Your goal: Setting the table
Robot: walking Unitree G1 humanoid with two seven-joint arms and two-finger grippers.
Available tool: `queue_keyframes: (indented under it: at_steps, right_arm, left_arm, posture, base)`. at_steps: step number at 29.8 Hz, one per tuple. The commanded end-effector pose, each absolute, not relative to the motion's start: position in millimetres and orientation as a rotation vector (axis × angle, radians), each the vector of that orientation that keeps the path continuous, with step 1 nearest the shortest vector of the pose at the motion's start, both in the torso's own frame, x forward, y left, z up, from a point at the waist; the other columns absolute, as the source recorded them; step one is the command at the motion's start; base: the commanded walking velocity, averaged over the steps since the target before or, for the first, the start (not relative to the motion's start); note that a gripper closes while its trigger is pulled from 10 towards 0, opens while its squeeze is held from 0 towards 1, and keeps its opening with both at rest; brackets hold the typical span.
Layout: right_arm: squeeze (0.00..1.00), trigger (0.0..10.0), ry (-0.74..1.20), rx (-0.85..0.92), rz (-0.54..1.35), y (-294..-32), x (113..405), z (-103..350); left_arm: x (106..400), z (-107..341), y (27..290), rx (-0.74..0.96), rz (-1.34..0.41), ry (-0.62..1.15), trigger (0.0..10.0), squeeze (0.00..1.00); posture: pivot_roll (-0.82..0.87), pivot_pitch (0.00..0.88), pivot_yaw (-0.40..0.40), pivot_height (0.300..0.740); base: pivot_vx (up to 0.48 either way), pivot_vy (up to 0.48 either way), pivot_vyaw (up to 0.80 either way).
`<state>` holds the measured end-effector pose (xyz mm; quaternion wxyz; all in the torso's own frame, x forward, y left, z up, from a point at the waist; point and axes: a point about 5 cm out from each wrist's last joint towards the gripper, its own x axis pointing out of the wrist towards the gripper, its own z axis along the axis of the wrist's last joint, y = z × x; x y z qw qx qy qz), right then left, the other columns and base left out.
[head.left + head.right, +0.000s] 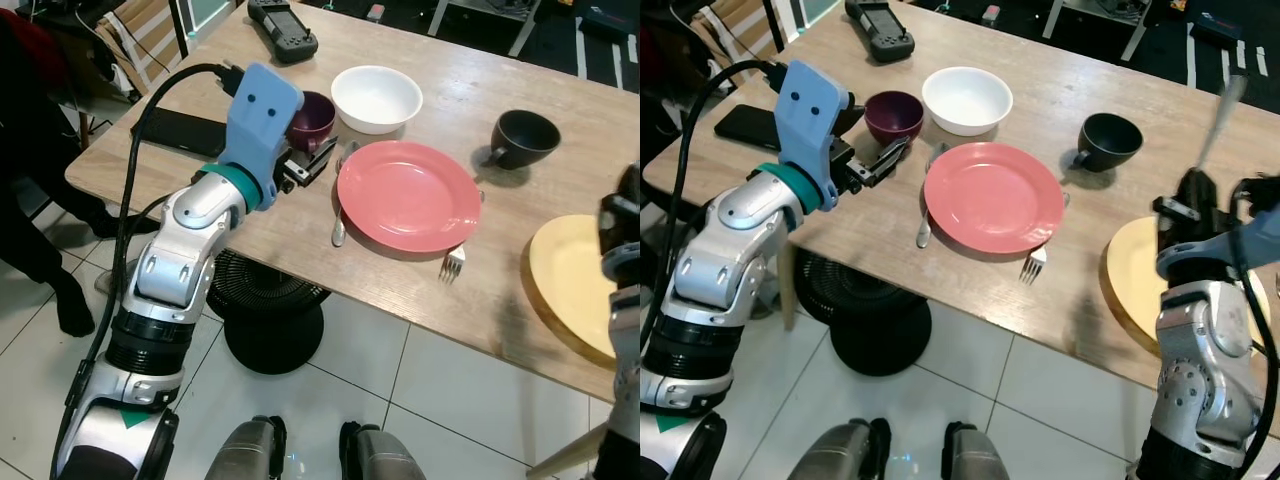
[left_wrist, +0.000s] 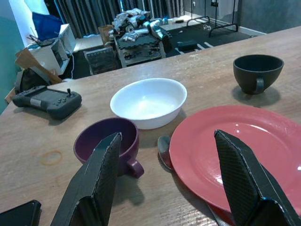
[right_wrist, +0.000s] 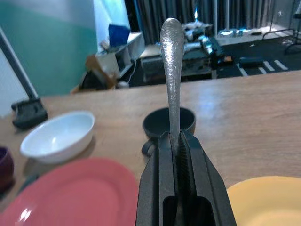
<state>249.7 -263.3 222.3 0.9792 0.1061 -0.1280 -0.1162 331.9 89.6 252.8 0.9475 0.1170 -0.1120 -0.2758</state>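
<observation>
A pale wooden table (image 1: 1060,100) stands on white floor tiles (image 1: 970,390), carrying a red plate (image 1: 992,196) near its front edge with a fork (image 1: 1034,262) at its right rim and a spoon (image 1: 928,215) at its left, a white bowl (image 1: 967,99) and purple cup (image 1: 892,114) behind, a black cup (image 1: 1110,141) further right, and a yellow plate (image 1: 1140,285) toward the front right corner. The right gripper (image 3: 178,155) hangs over the yellow plate, fingers clamped on a silver utensil (image 3: 171,70) whose long axis runs upright, its rounded handle end pointing up. The left gripper (image 2: 164,183) hovers spread open over the table's left part, just before the purple cup and the red plate's left rim.
</observation>
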Motion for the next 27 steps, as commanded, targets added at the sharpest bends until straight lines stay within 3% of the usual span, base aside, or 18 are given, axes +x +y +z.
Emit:
queue_keyframes:
  at_steps: [1,3,5,7,18,27]
  right_arm:
    - [0.0,10.0,-0.239,0.203,-0.225,-262,247,221]
    - [0.0,10.0,-0.198,0.199,-0.202,-258,247,216]
    - [0.0,10.0,-0.031,0.17,-0.176,-243,247,175]
    - [0.0,10.0,0.018,0.163,-0.166,-237,247,162]
    - [0.0,10.0,0.119,0.195,-0.065,-174,271,130]
    - [0.0,10.0,0.161,0.127,-0.248,-201,274,118]
  left_arm:
    - [333,251,86,0.253,-0.569,-0.226,10.0,0.0]
    - [333,251,85,0.254,-0.571,-0.226,10.0,0.0]
    - [335,251,83,0.244,-0.559,-0.23,10.0,0.0]
    - [336,252,83,0.241,-0.554,-0.233,10.0,0.0]
    - [337,247,74,0.243,-0.558,-0.229,10.0,0.0]
    - [335,243,77,0.25,-0.546,-0.223,10.0,0.0]
  posture:
    - [0.0,0.058,0.032,0.74]
    - [0.0,0.059,0.031,0.74]
    - [0.0,0.06,0.026,0.74]
    - [0.0,0.06,0.026,0.74]
    - [0.01,0.069,0.024,0.74]
    - [0.03,0.073,0.008,0.74]
  base:
    - [0.0,0.0,0.0]
    - [0.0,0.0,0.0]
    - [0.0,0.0,0.0]
    - [0.0,0.0,0.0]
    - [0.0,0.0,0.0]
    - [0.0,0.0,0.0]
